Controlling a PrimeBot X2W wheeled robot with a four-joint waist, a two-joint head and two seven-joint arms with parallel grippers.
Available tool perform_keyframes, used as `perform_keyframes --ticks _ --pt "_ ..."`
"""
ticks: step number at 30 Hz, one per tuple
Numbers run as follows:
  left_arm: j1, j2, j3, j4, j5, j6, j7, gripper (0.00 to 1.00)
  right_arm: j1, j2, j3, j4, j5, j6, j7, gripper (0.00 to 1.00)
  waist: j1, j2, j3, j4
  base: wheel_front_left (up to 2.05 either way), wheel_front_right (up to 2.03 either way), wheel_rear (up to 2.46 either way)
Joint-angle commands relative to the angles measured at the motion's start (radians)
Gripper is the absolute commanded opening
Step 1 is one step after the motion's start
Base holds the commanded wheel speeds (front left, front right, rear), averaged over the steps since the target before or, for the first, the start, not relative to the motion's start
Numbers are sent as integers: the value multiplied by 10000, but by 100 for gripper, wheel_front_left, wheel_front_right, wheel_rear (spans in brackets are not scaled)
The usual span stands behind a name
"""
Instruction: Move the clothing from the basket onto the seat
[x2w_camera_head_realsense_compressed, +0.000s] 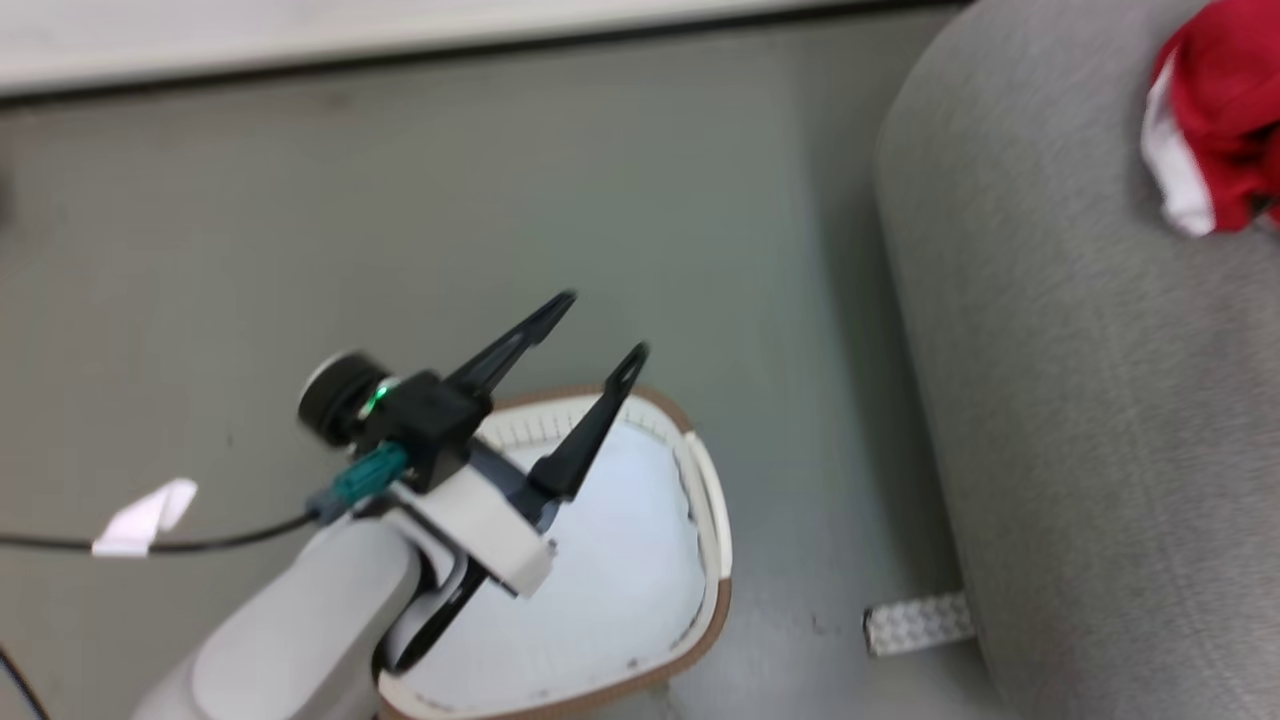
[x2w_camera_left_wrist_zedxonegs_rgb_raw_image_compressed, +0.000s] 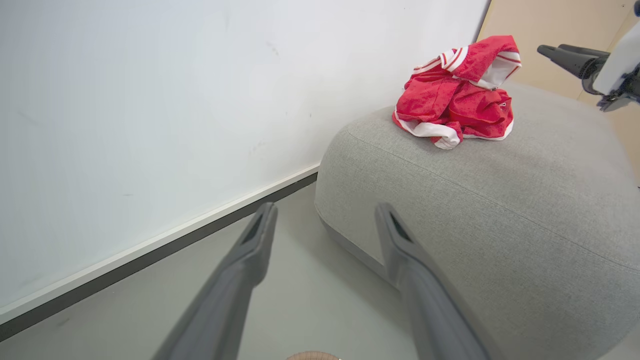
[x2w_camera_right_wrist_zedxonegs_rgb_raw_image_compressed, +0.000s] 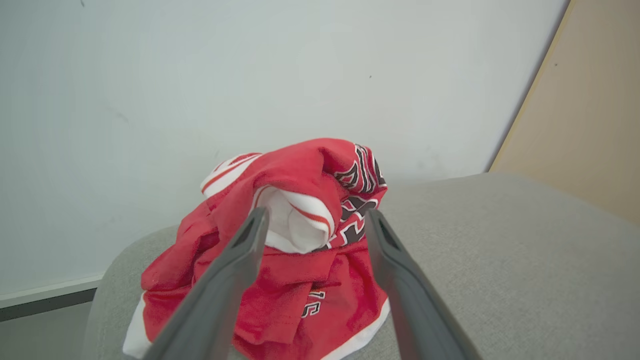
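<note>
The clothing (x2w_camera_left_wrist_zedxonegs_rgb_raw_image_compressed: 455, 95) lies in a crumpled red heap with white trim on top of the grey seat (x2w_camera_left_wrist_zedxonegs_rgb_raw_image_compressed: 475, 210); it also shows at the top right of the head view as clothing (x2w_camera_head_realsense_compressed: 1215, 110) on the seat (x2w_camera_head_realsense_compressed: 1100, 400). My right gripper (x2w_camera_right_wrist_zedxonegs_rgb_raw_image_compressed: 316, 215) is open, its fingers spread just in front of the clothing (x2w_camera_right_wrist_zedxonegs_rgb_raw_image_compressed: 300, 250) and gripping nothing. In the left wrist view the right gripper (x2w_camera_left_wrist_zedxonegs_rgb_raw_image_compressed: 575, 55) hovers to the right of the heap. My left gripper (x2w_camera_head_realsense_compressed: 600, 328) is open and holds nothing above the basket (x2w_camera_head_realsense_compressed: 715, 520), whose pale liner shows. Its fingers (x2w_camera_left_wrist_zedxonegs_rgb_raw_image_compressed: 250, 260) point toward the seat's rounded end.
A white wall with a dark baseboard (x2w_camera_left_wrist_zedxonegs_rgb_raw_image_compressed: 150, 255) runs behind the seat. Grey floor (x2w_camera_head_realsense_compressed: 500, 200) lies between basket and wall. A white studded block (x2w_camera_head_realsense_compressed: 918, 622) sits on the floor by the seat. A black cable with a white tag (x2w_camera_head_realsense_compressed: 145, 518) lies at the left. A beige panel (x2w_camera_right_wrist_zedxonegs_rgb_raw_image_compressed: 590, 125) stands beyond the seat.
</note>
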Motion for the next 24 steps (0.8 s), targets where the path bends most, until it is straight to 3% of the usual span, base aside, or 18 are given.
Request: perform_keyframes --ticks 1,8,13,17,24 --pt "421 77 121 89 -78 171 -56 100 539 22 315 -387 -67 -22 -126 100 1 0 -1257 -201 0 0 0" --pt "2175 -45 983 174 -471 1014 -138 100 2780 903 1781 -2467 57 -23 -258 100 1 0 -3006 -47 0 0 0" --pt "3634 -96 1886 75 -362 1384 -135 100 4400 1437 2492 -3591 -42 -23 -262 100 1 0 -3793 197 0 0 0" --pt "4813 -216 2697 87 -180 1510 -135 100 5551 1796 3027 -4029 54 -24 -251 100 1 0 -4325 429 0 0 0" --pt "6588 -772 4253 -25 449 1355 -130 100 7227 2101 3931 -4317 521 -24 -253 100 1 0 -4885 857 0 0 0"
